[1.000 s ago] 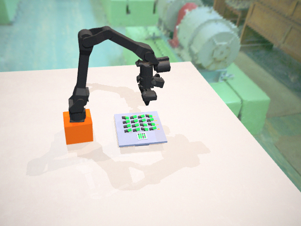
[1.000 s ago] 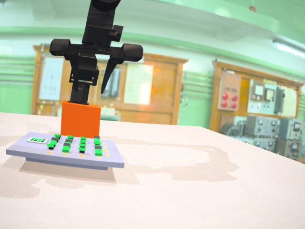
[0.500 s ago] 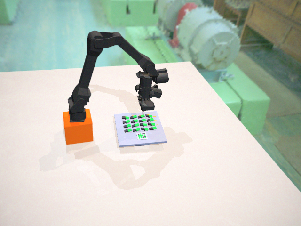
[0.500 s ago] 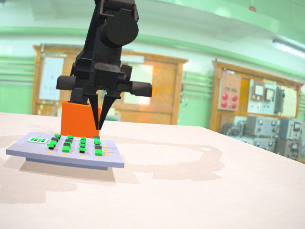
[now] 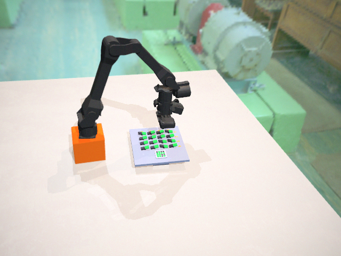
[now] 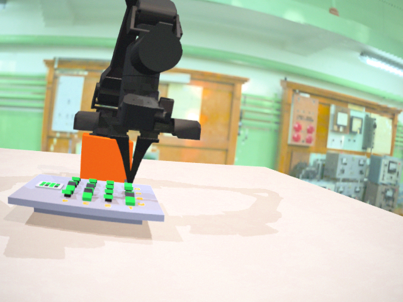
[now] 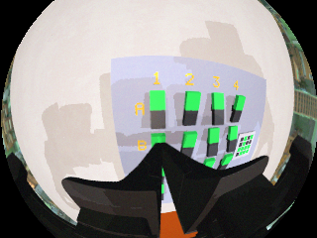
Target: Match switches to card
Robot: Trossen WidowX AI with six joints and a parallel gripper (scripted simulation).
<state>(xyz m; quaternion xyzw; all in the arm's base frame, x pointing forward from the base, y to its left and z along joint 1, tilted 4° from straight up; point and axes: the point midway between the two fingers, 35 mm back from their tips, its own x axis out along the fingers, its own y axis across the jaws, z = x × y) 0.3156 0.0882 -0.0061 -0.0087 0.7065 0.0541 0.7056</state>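
The lavender panel point(image 5: 177, 156) point(image 6: 24, 196) point(image 7: 124, 74) carries a four-by-four grid of green and dark grey rocker switches. Switch A1 point(image 7: 158, 109) and switch A2 point(image 7: 191, 108) show in full in the wrist view; the nearer rows are partly hidden by the fingers. The small white card point(image 5: 160, 154) point(image 6: 49, 184) point(image 7: 245, 144) beside column 4 shows mostly green squares with some dark ones; its full pattern is too small to read surely. My gripper point(image 6: 130, 181) point(image 7: 159, 147) is shut and empty, tips low over the farther part of column 1. Contact with a switch cannot be told. The top view hides the tips.
The orange base block point(image 5: 89, 150) point(image 6: 101, 159) point(image 7: 173, 224) stands on the arm's side of the panel. Yellow letters and numbers mark rows and columns. The pale table point(image 5: 220, 198) point(image 6: 244, 260) point(image 7: 64, 64) carries the arm's shadows.
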